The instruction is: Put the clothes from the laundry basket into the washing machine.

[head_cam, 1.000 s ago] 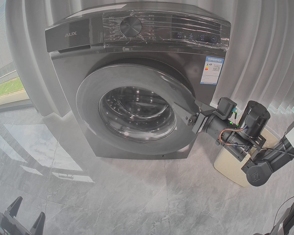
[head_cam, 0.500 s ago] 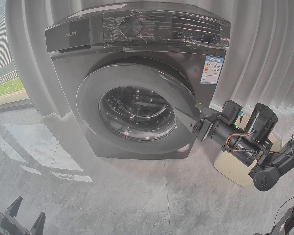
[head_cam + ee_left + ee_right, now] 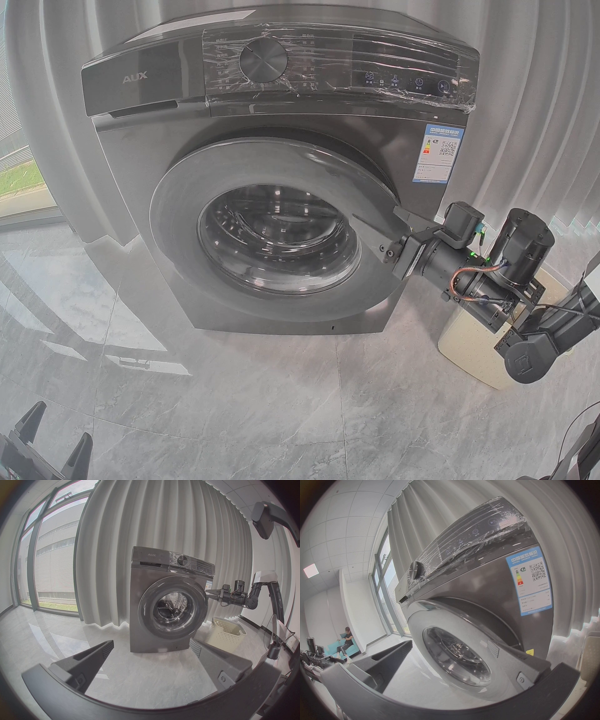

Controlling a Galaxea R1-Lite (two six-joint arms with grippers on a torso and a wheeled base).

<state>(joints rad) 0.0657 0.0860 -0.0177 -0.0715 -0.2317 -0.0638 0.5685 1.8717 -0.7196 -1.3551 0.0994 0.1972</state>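
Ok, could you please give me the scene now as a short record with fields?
washing machine: grey front-loader, before a curtain
door: right edge slightly off the front, it seems
right gripper: open, at the door's right edge
left gripper: open, low, apart from the machine
laundry basket: cream, on the floor, right of the machine

The door (image 3: 206, 187) of the washing machine (image 3: 156, 156) covers the drum mouth. Only a narrow gap shows along its right edge, and the right gripper (image 3: 376, 215) straddles that edge with its fingers spread. The right arm crosses above the laundry basket (image 3: 465, 350), which sits just beside the machine's right side near the curtain (image 3: 531, 125) — the way down into it is crowded. The floor (image 3: 250, 387) in front of the machine gives broad room. The left gripper (image 3: 60, 422) sits low at its near left, fingers apart.
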